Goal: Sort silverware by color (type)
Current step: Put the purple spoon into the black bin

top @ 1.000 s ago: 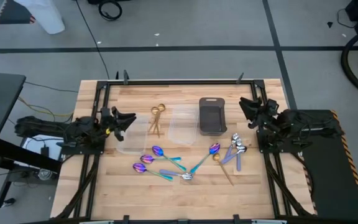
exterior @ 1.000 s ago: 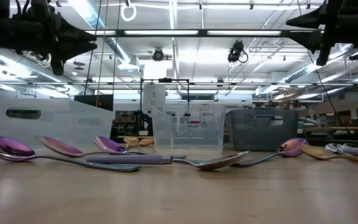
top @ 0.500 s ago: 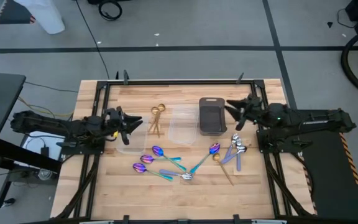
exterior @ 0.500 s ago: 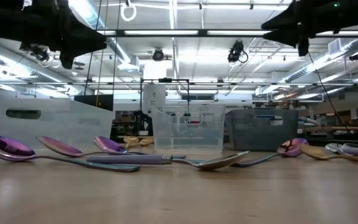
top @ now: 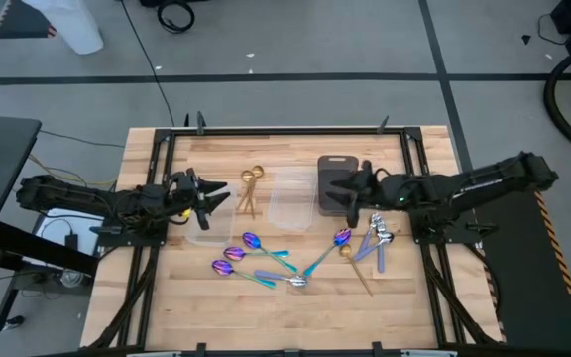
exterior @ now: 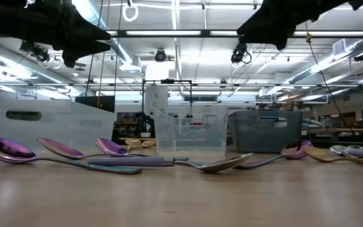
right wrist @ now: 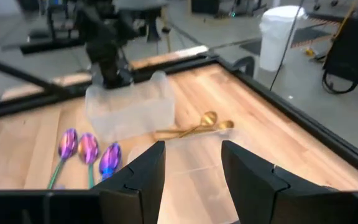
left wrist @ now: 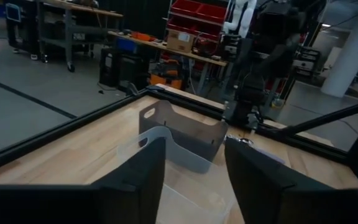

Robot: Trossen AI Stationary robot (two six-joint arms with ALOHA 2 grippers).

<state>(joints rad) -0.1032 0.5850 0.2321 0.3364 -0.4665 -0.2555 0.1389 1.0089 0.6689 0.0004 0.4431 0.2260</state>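
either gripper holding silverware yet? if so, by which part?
Nothing held. Left gripper and right gripper are both open and empty above the table; the silverware lies untouched on the wood.

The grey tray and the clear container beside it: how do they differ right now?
The grey tray is opaque and dark; the clear container is see-through. The right gripper hangs over the tray with jaws open; nothing hangs over the container. Both look empty of silverware.
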